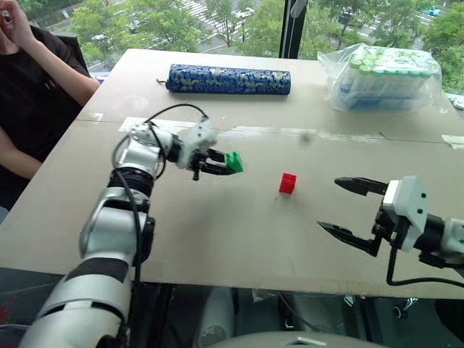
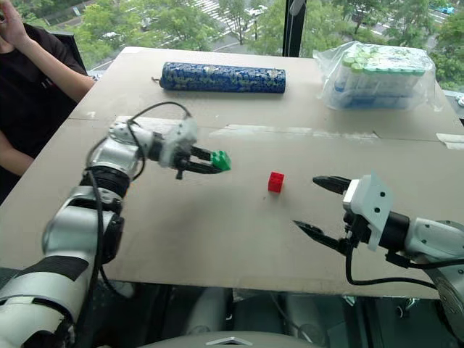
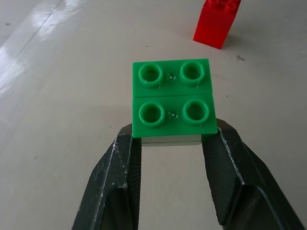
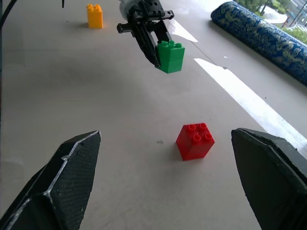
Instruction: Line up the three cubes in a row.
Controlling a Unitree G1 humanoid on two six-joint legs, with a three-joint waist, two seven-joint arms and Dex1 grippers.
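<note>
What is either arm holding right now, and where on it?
The left gripper holds the green cube, jaws on two opposite sides. The right gripper holds nothing.

head eyes: high, looking down on table [image 1: 239, 232] | wrists: low, close | shared: red cube [image 4: 194, 141]

place: lab/office | evidence: cardboard-topped table [image 1: 217, 239], big window [image 1: 239, 22]

The beige table [image 1: 217, 232] bears the red cube [image 1: 288, 183], yellow cube [image 4: 94, 16], blue cylinder [image 1: 228, 79] and a bagged box [image 1: 388, 76].
</note>
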